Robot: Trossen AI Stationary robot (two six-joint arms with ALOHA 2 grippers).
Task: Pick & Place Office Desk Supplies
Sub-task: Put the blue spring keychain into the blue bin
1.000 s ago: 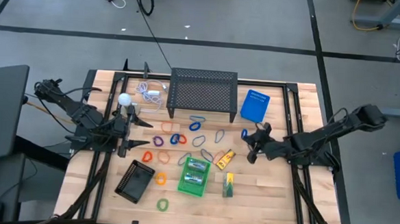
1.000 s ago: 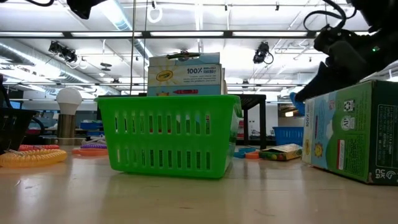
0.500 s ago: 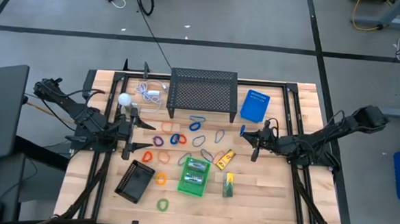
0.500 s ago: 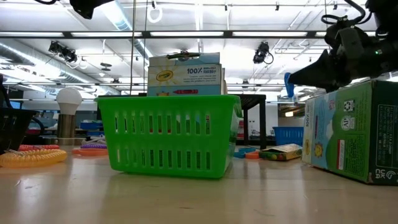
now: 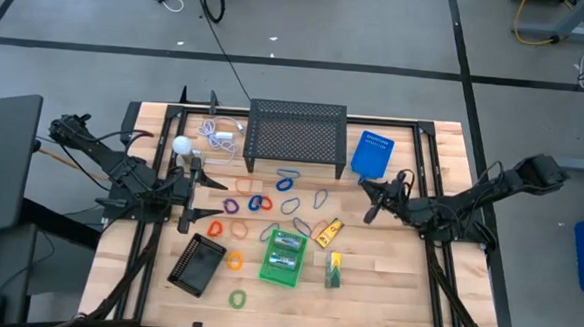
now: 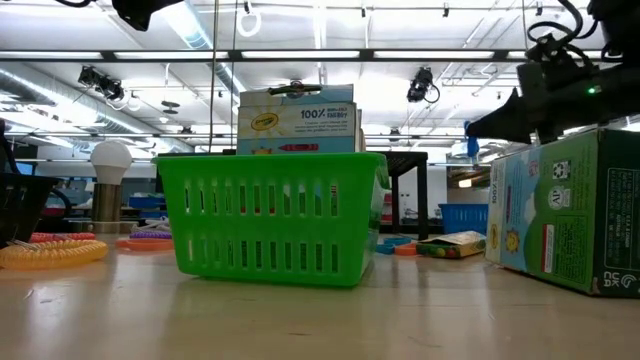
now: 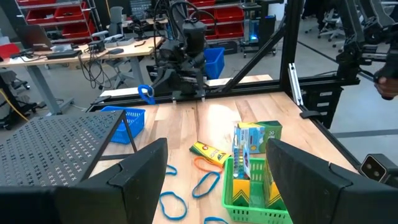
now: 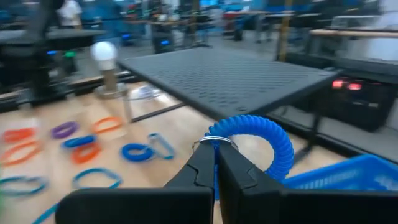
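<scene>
The crayon box (image 6: 298, 118) standing in the green basket (image 6: 272, 215) carries the brand "Crayola" in a small oval and the number "100%" in large print; the smaller words beside it are not readable. The green box (image 6: 560, 210), below the right pincer (image 6: 476, 130), shows only small unreadable print.

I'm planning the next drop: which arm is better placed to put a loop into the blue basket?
The right. The right gripper is shut on a blue loop beside the blue basket. The left gripper is open and empty, across the table.
</scene>
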